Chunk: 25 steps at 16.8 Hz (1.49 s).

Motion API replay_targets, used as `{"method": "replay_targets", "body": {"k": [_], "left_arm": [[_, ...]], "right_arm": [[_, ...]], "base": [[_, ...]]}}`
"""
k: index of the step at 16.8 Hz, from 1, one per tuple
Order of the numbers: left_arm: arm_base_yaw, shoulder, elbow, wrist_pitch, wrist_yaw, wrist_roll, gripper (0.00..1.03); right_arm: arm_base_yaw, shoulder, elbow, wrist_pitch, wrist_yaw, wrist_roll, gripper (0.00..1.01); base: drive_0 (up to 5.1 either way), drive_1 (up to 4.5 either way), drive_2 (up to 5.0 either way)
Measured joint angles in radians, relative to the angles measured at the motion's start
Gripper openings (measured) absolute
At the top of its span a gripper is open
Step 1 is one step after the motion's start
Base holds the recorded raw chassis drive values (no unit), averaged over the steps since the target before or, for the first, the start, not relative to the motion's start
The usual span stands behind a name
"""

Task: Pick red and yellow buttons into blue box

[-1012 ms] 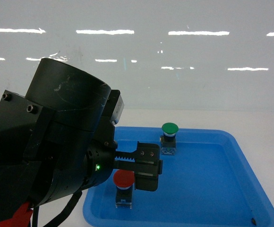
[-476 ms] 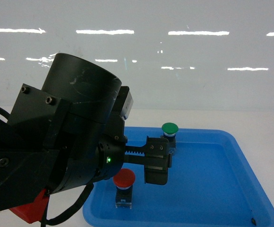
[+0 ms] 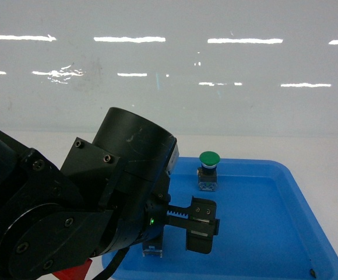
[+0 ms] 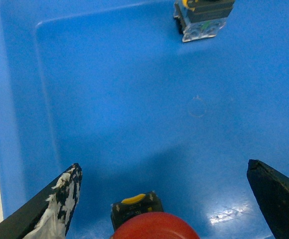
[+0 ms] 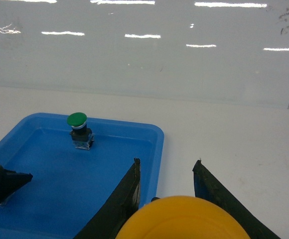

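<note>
The blue box [image 3: 262,221] lies on the white table. The red button [image 4: 157,228] stands inside the box [image 4: 109,99], at the bottom edge of the left wrist view. My left gripper [image 4: 163,164] hangs open above it, fingers wide apart and touching nothing. In the head view the left arm hides the red cap; only the clear body [image 3: 152,249] shows beside the gripper [image 3: 201,232]. My right gripper [image 5: 168,161] is shut on the yellow button [image 5: 182,219], just right of the box's right rim [image 5: 158,149]. The right gripper is out of the head view.
A green-capped button [image 3: 208,169] stands upright near the box's far edge, also seen as the green button [image 5: 78,130] and its clear body [image 4: 204,20]. White table [image 5: 244,149] stretches right of the box. A reflective white wall stands behind.
My left arm has swung down and to the right, and now covers the red cap in the head view. The red button has stayed where it stood in the box.
</note>
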<state>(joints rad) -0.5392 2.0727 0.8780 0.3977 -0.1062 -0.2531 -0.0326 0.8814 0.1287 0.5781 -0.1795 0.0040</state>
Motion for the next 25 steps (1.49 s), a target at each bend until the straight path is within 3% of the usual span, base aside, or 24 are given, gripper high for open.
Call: {"method": "replay_targets", "body": {"k": [3, 14, 21, 22, 25], "left_arm": [[0.007, 0.044, 0.0, 0.031, -0.002, 0.018, 0.98], [0.023, 0.106, 0.005, 0.085, 0.008, -0.004, 0.96], [0.046, 0.113, -0.005, 0.105, -0.034, -0.003, 0.32], [0.048, 0.113, -0.01, 0.112, -0.043, -0.002, 0.26], [0.056, 0.108, -0.017, 0.113, -0.042, -0.002, 0.25]], "right_arm": [[0.0, 0.0, 0.0, 0.0, 0.0, 0.0, 0.29], [0.0, 0.0, 0.0, 0.0, 0.0, 0.0, 0.29], [0.0, 0.0, 0.0, 0.0, 0.0, 0.0, 0.29], [0.0, 0.0, 0.0, 0.0, 0.0, 0.0, 0.29], [0.0, 0.0, 0.0, 0.0, 0.0, 0.0, 0.29]], "base": [[0.0, 0.0, 0.0], [0.0, 0.0, 0.0], [0.0, 0.0, 0.0], [0.0, 0.0, 0.0], [0.0, 0.0, 0.0]]}}
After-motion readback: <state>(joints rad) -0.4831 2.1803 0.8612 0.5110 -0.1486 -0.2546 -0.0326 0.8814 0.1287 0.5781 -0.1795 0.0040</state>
